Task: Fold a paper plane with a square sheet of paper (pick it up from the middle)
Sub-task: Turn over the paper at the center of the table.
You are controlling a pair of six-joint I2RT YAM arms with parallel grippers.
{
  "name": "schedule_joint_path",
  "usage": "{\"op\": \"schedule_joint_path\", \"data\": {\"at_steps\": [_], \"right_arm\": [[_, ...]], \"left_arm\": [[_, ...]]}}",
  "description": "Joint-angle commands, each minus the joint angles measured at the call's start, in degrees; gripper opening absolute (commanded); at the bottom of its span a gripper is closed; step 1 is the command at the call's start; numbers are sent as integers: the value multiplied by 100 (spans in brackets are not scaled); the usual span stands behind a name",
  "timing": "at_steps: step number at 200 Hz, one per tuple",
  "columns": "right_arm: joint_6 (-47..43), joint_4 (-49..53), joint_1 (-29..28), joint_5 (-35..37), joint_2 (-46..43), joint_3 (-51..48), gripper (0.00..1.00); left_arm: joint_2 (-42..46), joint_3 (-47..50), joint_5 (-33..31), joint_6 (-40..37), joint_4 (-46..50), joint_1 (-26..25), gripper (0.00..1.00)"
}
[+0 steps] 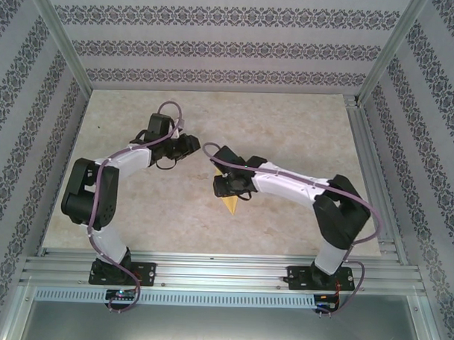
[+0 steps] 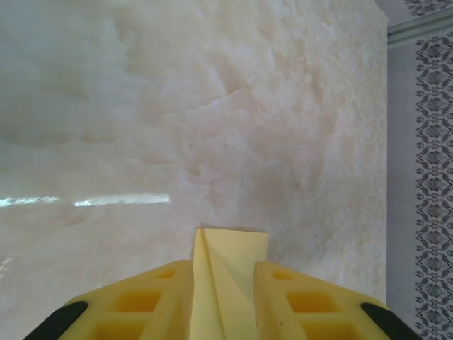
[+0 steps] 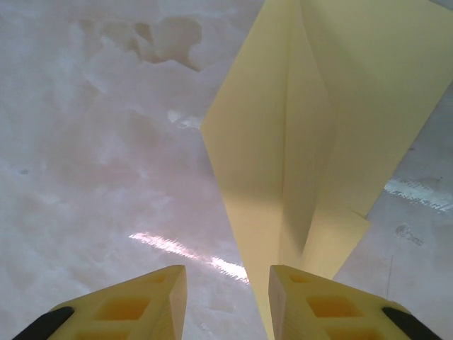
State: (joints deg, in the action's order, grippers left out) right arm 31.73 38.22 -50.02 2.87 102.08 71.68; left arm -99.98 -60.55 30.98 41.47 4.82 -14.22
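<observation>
Standing spread at the right gripper (image 3: 228, 276), astride the near tip of the paper plane (image 3: 333, 106), long axis pointing ahead; at the left gripper (image 2: 224, 265), cannot tell whether pinching.

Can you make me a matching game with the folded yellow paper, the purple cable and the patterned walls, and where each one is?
Things:
1. pale-yellow folded paper plane
2. thin purple cable
3. grey patterned walls
Places:
A. around the beige stone-look table
B. along a white-and-black robot arm
C. poking into the open right tool
Pairs: 1-C, 2-B, 3-A.
</observation>
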Motion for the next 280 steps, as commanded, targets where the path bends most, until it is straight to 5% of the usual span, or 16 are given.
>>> {"op": "schedule_joint_path", "data": {"at_steps": [1,16,35,112,280], "right_arm": [[-259,949,-225,965,532,383,33],[-265,912,-236,829,738,508,27],[-223,975,-243,1001,878,581,33],[-217,960,-148,1047,1102,516,31],[-159,977,-37,1650,634,300,0]], "left_arm": [[210,175,-172,56,14,89,30],[234,202,-163,16,88,86,31],[234,245,-104,10,84,93,31],[181,255,26,-2,42,89,31],[229,167,101,-95,258,87,32]]}}
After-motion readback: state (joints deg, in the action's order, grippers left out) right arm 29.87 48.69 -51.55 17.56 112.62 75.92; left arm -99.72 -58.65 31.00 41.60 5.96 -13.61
